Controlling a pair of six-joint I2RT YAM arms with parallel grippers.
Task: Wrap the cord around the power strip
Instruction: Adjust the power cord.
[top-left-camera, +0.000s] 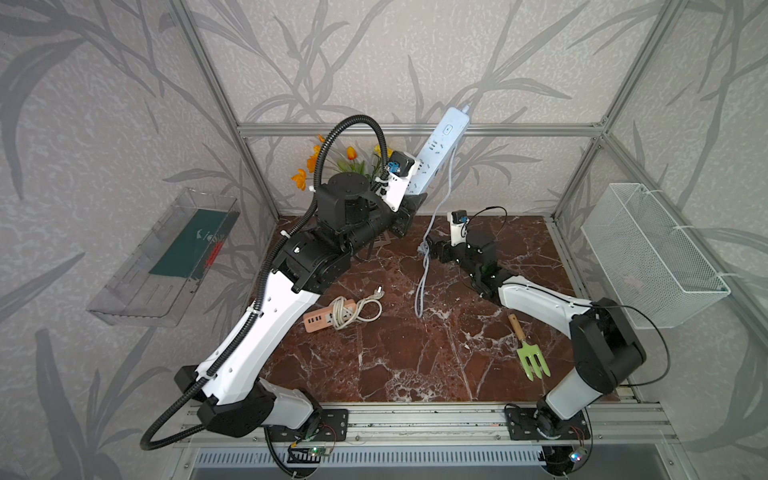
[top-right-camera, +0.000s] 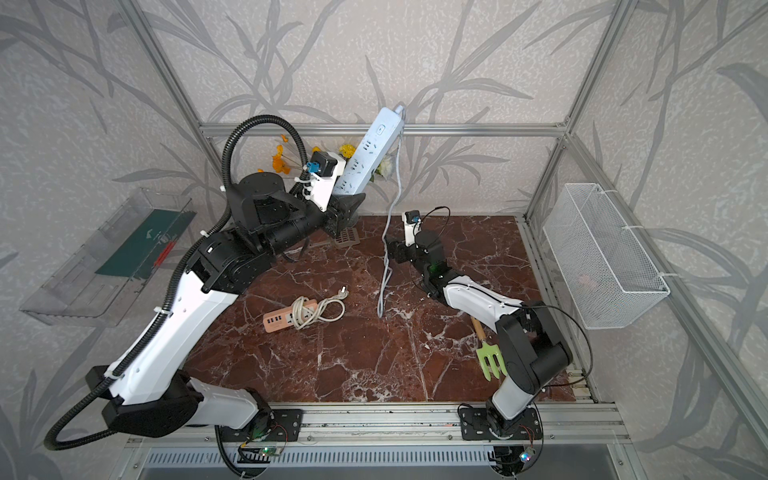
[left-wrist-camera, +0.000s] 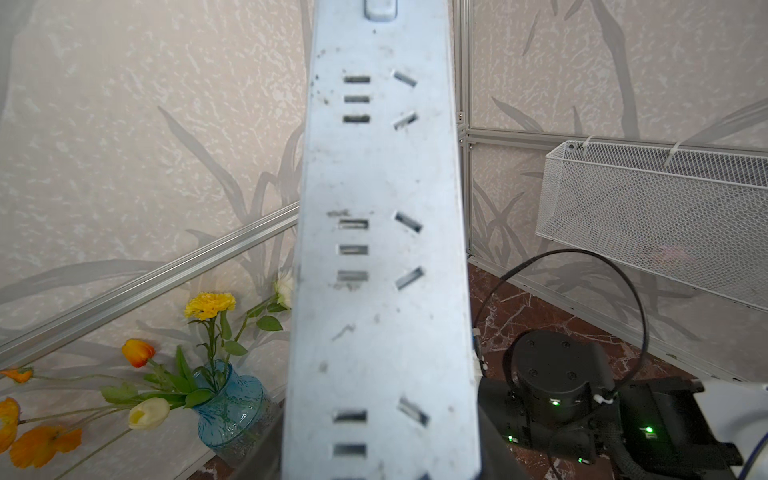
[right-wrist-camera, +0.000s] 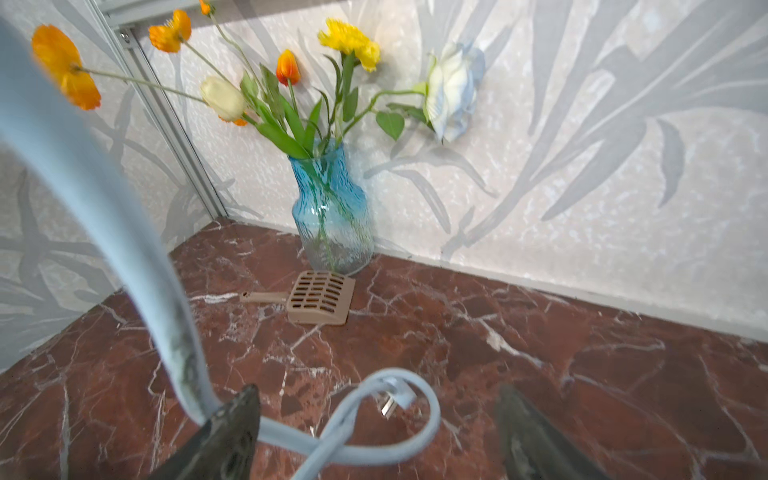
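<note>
Two states: left end effector (top-left-camera: 409, 203) clamps the power strip (top-left-camera: 437, 151), right end effector (right-wrist-camera: 378, 399) gapes wide, cord (right-wrist-camera: 124, 249) against one finger (right-wrist-camera: 232, 424).

Left arm (top-left-camera: 278, 320): white shells, black joints, thick black corrugated conduit (top-left-camera: 357, 118) zip-tied along it. Right arm (top-left-camera: 536, 295): same white-and-black build, thin black cable (left-wrist-camera: 573, 251) in loop, green LEDs (left-wrist-camera: 553, 402) lit on black wrist housing. Black base plates (top-left-camera: 332, 424), bolted. Right pincer (right-wrist-camera: 378, 395): fingers (right-wrist-camera: 232, 432) dark, tapered, scuffed.
</note>
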